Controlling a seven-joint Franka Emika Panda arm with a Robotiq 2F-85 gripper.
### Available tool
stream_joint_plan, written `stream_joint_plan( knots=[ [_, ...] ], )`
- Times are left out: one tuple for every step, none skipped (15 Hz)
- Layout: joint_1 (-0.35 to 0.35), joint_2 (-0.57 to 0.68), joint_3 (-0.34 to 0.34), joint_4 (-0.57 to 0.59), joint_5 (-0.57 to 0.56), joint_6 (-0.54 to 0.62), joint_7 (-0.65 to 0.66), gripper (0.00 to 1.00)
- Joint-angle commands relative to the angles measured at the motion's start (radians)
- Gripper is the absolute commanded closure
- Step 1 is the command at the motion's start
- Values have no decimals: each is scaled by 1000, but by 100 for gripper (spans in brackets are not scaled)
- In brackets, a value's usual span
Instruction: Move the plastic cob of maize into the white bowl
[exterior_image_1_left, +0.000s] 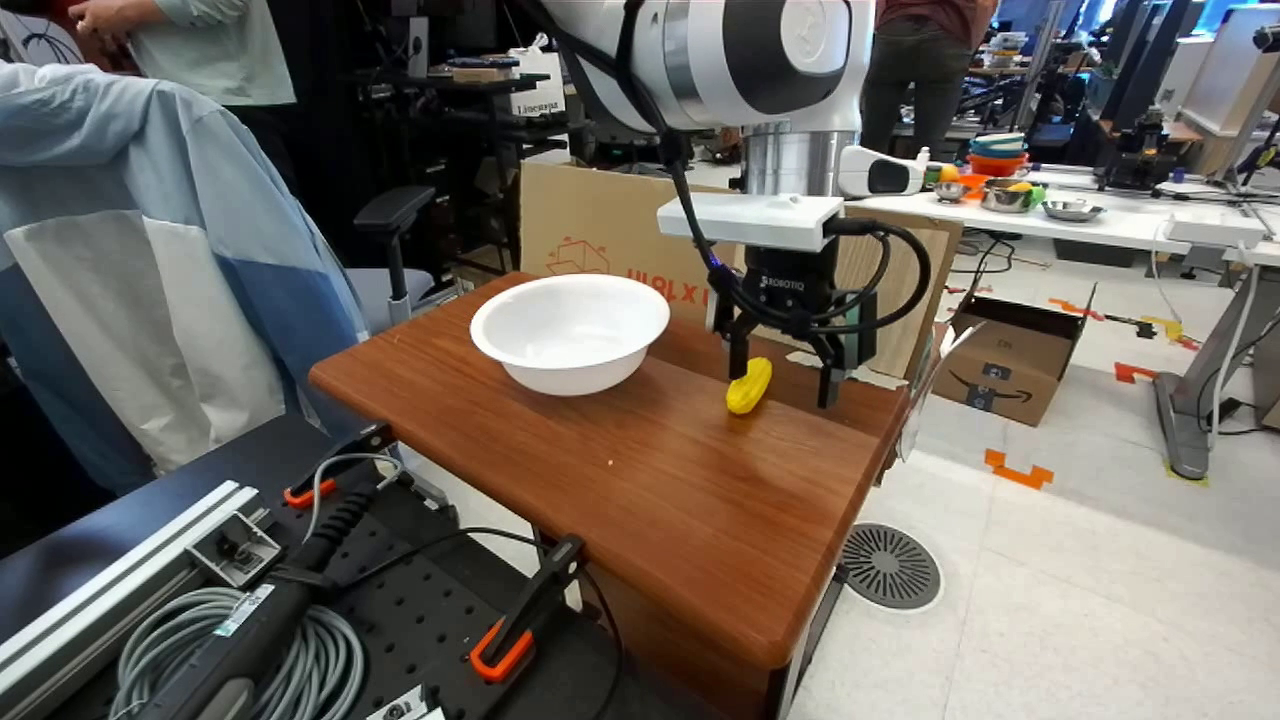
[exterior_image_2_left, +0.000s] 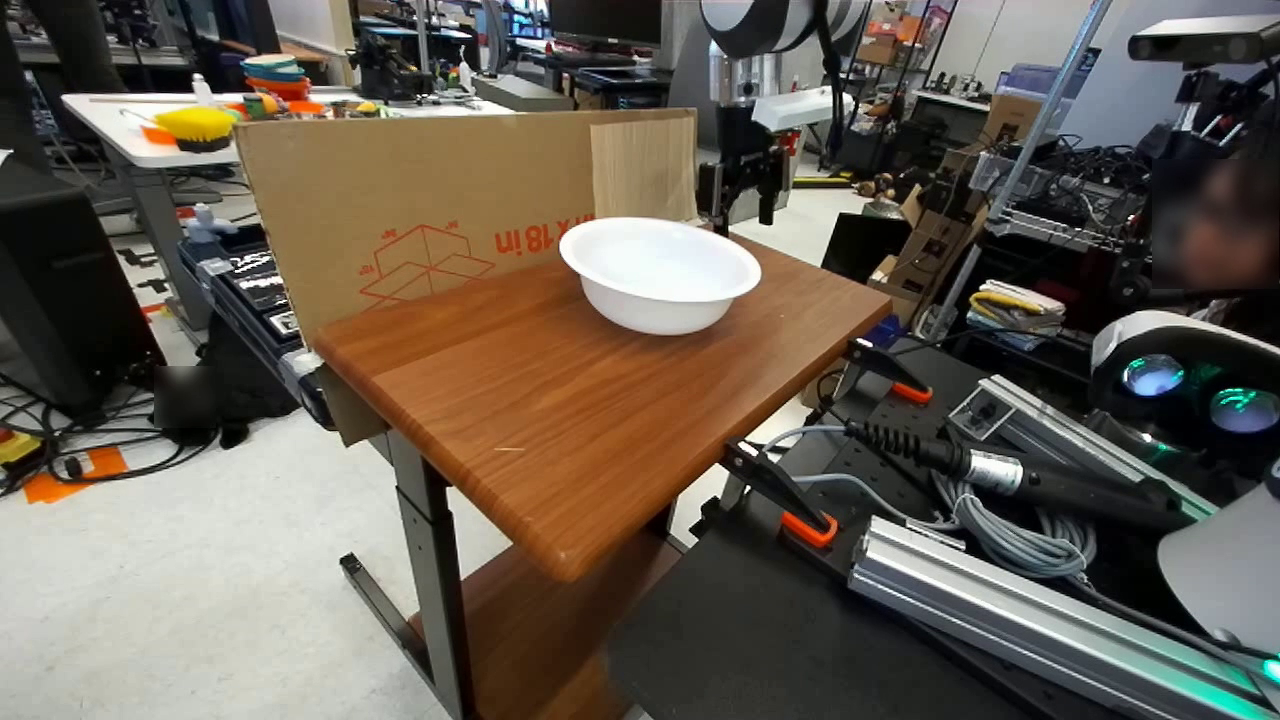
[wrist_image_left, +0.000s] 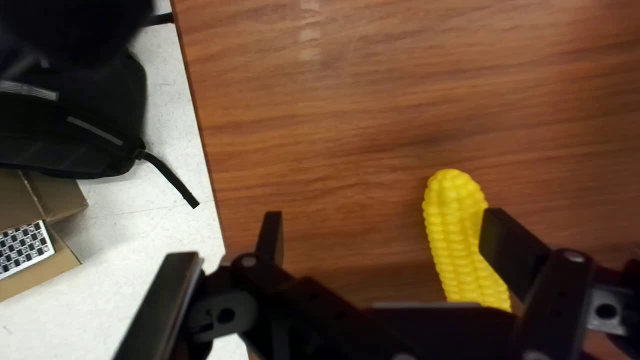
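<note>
The yellow plastic cob of maize (exterior_image_1_left: 749, 386) lies on the brown wooden table in an exterior view. It also shows large in the wrist view (wrist_image_left: 452, 235), its lower end hidden by the gripper. My gripper (exterior_image_1_left: 782, 388) is open and empty above the table. In the wrist view, the cob lies toward the right fingertip of my gripper (wrist_image_left: 382, 215), which overlaps its edge; I cannot tell whether they touch. The white bowl (exterior_image_1_left: 580, 378) stands upright on the table in both exterior views (exterior_image_2_left: 660, 315). In that latter view my gripper (exterior_image_2_left: 743, 215) is behind the bowl, and the cob is hidden.
The table (exterior_image_1_left: 680, 500) has a cardboard panel (exterior_image_2_left: 400, 200) along its far edge. A black pegboard surface with clamps (exterior_image_1_left: 520, 640), coiled cable and metal rails adjoins the near side. A black bag (wrist_image_left: 90, 120) lies on the floor beside the table in the wrist view.
</note>
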Motion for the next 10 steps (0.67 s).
stream_joint_plan(
  knots=[
    [17, 89, -21, 112, -30, -27, 60, 0],
    [19, 108, -22, 134, -31, -33, 70, 0],
    [24, 126, -24, 152, -36, -36, 83, 0],
    [29, 144, -29, 168, -43, -40, 97, 0],
    [31, 157, -29, 181, -46, -45, 107, 0],
    [30, 166, -26, 192, -43, -49, 112, 0],
    [30, 176, -27, 200, -43, -49, 118, 25],
    [28, 187, -25, 214, -40, -57, 116, 26],
    [26, 193, -22, 224, -39, -68, 110, 32],
    [27, 192, -23, 228, -40, -77, 109, 41]
  ],
)
